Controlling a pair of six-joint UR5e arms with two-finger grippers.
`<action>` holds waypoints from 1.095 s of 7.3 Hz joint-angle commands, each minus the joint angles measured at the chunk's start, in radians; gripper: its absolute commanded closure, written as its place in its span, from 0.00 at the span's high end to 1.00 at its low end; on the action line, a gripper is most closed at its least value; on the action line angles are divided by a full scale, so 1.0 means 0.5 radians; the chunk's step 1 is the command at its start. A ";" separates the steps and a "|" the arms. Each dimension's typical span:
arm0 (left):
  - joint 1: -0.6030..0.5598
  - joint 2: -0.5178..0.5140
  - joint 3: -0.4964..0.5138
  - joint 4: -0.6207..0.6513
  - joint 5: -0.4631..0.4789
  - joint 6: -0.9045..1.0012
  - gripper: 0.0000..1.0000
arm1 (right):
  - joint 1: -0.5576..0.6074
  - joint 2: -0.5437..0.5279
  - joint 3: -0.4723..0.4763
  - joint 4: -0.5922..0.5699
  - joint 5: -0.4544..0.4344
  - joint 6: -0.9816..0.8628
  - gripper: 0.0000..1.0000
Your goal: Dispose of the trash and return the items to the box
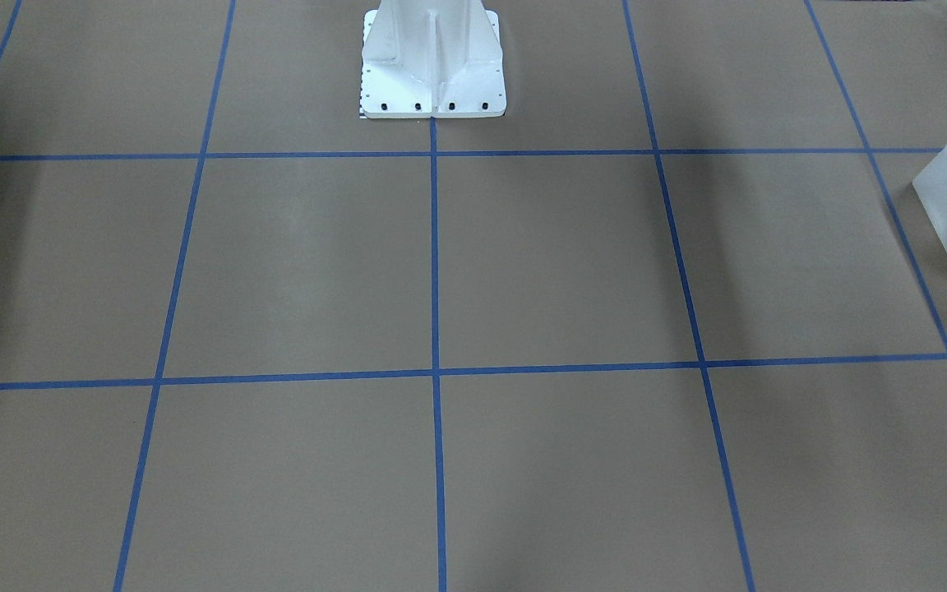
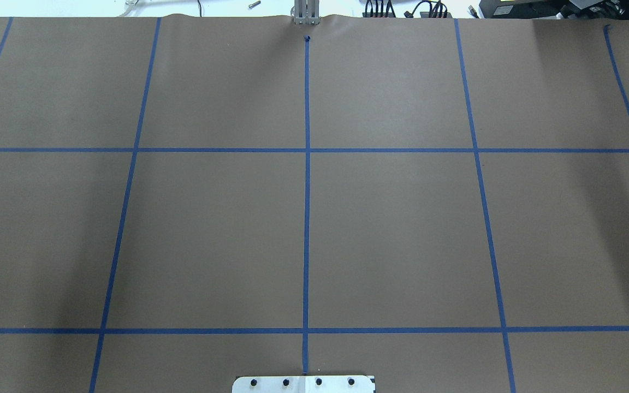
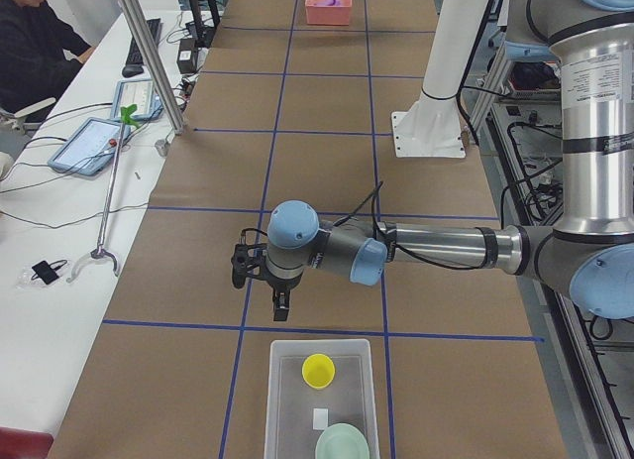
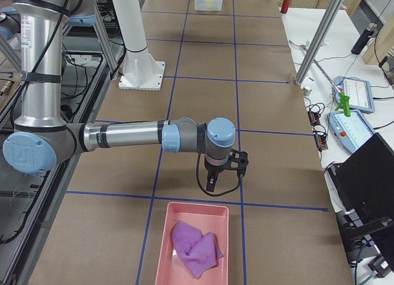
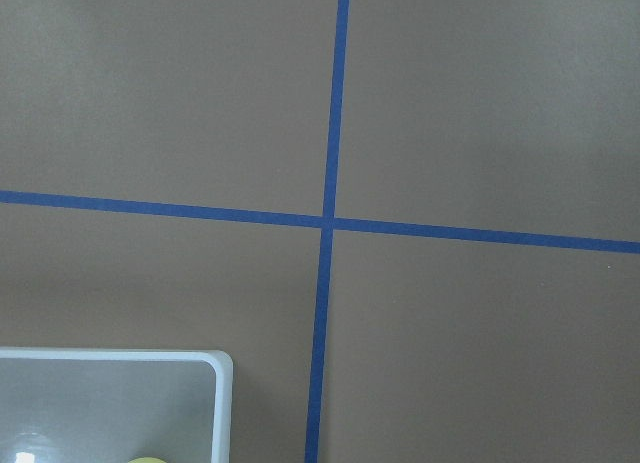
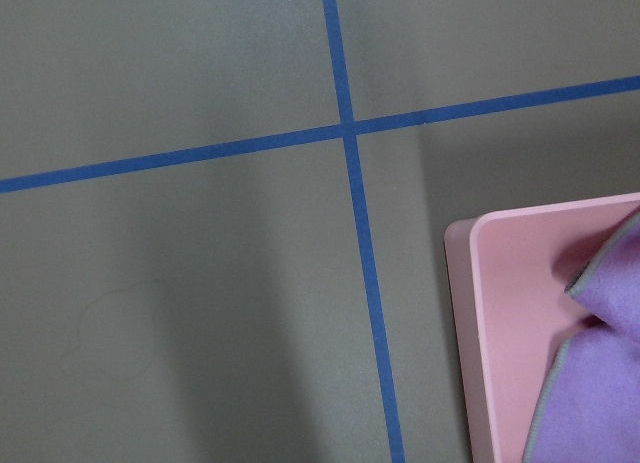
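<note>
Exterior left view: the yellow cup (image 3: 318, 370) stands in the box (image 3: 270, 409) on the desk (image 3: 327, 181), near a green bowl (image 3: 344, 444). The left gripper (image 3: 260, 290) hovers just beyond the box; I cannot tell its opening. Exterior right view: the right gripper (image 4: 225, 176) is equally unclear. The cup is probably light, stiff and slick, so grip its rim.

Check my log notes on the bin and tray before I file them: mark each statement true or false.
1. The yellow cup sits inside the translucent bin. True.
2. The pale-green bowl stands on the bare table. False: it is in the bin, next to the cup.
3. The pink tray holds a purple cloth. True.
4. The left gripper holds the cup. False: the cup sits in the bin, apart from that gripper.
5. The cloth shares the bin with the cup. False: it lies in the pink tray.
</note>
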 commanded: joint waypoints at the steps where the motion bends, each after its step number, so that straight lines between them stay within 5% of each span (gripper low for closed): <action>1: 0.000 0.000 0.009 0.000 0.001 0.000 0.98 | 0.000 0.003 -0.003 0.000 0.000 -0.002 1.00; 8: 0.000 -0.024 0.067 -0.003 0.001 0.000 0.98 | 0.000 0.025 -0.003 0.000 0.003 0.001 1.00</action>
